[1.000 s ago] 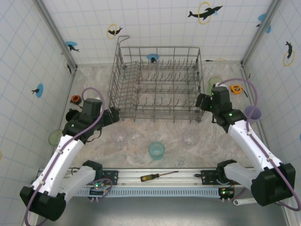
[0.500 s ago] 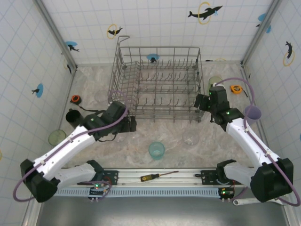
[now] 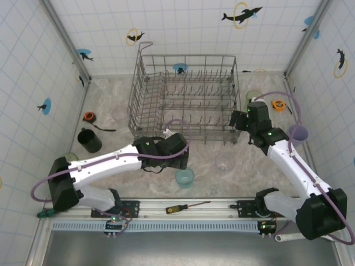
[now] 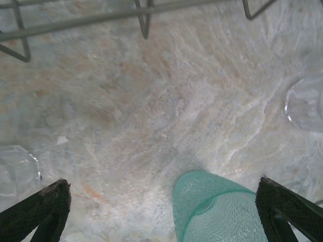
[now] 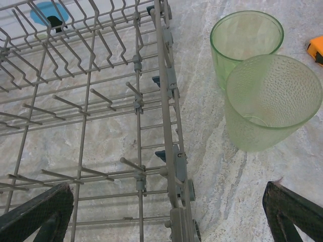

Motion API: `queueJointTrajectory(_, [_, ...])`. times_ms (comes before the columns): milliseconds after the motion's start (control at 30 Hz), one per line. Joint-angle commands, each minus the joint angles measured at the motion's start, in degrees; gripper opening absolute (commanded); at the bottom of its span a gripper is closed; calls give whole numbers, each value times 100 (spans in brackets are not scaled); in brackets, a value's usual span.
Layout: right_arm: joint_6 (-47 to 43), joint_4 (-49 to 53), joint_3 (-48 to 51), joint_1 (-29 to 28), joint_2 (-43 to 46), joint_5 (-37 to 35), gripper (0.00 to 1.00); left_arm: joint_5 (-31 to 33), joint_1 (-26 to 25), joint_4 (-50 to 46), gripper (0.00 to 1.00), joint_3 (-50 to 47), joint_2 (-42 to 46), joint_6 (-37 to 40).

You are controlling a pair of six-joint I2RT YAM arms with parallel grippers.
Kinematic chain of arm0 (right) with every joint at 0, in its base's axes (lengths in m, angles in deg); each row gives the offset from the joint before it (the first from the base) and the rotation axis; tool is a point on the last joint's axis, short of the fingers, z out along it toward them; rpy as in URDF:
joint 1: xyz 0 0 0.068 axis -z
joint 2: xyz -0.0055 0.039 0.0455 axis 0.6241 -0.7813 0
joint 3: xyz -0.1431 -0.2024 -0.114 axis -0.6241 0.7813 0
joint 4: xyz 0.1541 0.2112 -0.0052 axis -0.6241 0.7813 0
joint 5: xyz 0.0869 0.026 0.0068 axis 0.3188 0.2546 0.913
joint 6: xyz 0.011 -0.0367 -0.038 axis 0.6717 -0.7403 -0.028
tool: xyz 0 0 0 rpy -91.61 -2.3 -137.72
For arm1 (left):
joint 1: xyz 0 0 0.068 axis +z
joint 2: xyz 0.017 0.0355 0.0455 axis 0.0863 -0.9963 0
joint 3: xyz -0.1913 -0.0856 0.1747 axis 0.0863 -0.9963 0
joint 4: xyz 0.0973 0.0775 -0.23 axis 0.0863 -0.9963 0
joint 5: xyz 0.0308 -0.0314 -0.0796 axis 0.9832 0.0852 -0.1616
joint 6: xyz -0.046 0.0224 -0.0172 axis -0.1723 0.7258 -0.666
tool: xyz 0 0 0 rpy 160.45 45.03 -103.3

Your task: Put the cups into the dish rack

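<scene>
Here the left jaws stand released, framing the teal cup (image 4: 217,214) on the table (image 4: 151,101) — aligned for a grasp. Right jaws, equally released, hover beside the empty rack (image 5: 169,96) — near two green cups (image 5: 272,101).

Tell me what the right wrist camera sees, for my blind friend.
A bumpy green cup and a smooth green cup stand close together on the table, right of the empty rack. The right gripper is open at the bottom edge.
</scene>
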State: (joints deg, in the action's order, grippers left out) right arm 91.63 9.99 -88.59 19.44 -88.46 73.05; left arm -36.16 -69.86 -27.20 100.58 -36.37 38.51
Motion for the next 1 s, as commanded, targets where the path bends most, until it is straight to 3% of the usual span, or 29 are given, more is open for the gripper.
queueJointTrajectory(0, [-5,-30,-158,-41,147,-20,100,-58,-44,120,91,-46,61,-151])
queueJointTrajectory(333, [24,-37,-127,-38,208,37,100,-744,-69,279,73,-279,-69,-88])
queueJointTrajectory(467, [46,-46,-167,-33,183,69,100,-788,-84,192,71,-430,-12,-111])
queueJointTrajectory(633, [101,-119,-132,-34,171,82,100,-870,-85,143,60,-371,-37,-11])
queueJointTrajectory(967, [145,-154,-161,-33,96,86,100,-1136,-145,146,55,-454,-304,115])
